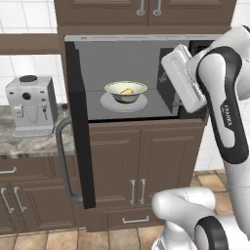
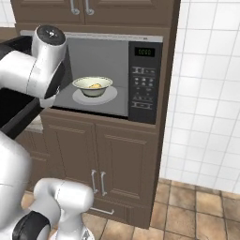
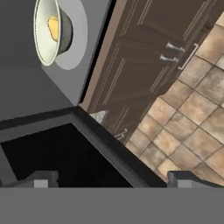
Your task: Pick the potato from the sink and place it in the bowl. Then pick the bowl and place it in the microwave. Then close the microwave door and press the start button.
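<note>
Potato [image 1: 127, 91] sits in the bowl [image 1: 126, 91] inside the microwave [image 2: 112, 75], well beyond the empty, spread-open gripper [image 3: 111, 181], so next up is swinging the microwave door [image 1: 78, 122] shut.

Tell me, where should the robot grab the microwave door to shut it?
Probably the curved silver bar handle on the microwave door. The door stands swung wide open to the left, so the tool should come from the door's outer face, fingers straddling the vertical bar.
</note>
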You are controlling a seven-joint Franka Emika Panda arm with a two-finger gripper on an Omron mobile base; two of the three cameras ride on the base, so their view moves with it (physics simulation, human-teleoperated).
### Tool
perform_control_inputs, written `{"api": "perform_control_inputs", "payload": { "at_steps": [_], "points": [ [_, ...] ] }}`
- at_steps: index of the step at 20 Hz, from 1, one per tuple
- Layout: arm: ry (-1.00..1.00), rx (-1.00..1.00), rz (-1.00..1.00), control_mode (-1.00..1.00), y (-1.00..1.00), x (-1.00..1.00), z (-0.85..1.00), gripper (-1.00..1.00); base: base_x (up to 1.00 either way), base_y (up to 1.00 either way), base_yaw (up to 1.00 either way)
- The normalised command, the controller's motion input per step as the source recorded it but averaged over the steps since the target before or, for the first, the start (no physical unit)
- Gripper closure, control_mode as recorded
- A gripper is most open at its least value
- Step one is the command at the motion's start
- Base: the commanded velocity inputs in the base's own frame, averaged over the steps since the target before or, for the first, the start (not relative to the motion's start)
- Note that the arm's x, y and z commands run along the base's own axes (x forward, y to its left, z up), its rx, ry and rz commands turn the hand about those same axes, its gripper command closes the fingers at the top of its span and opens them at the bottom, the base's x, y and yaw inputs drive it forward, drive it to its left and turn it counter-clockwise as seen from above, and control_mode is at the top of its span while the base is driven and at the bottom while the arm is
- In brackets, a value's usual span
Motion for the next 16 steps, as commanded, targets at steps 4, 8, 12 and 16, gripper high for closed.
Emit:
{"api": "perform_control_inputs", "payload": {
  "at_steps": [4,8,12,16],
  "points": [
    [-0.11,0.02,0.15,-1.0,0.42,-1.0,0.27,-1.0,0.0,0.0,0.0],
    [-0.16,0.03,0.1,-1.0,0.37,-1.0,0.34,-1.0,0.0,0.0,0.0],
    [-0.16,0.02,0.04,-1.0,0.12,-1.0,0.31,-1.0,0.0,0.0,0.0],
    [-0.05,0.0,0.02,-1.0,0.0,-1.0,0.28,-1.0,0.0,0.0,0.0]
  ]
}}
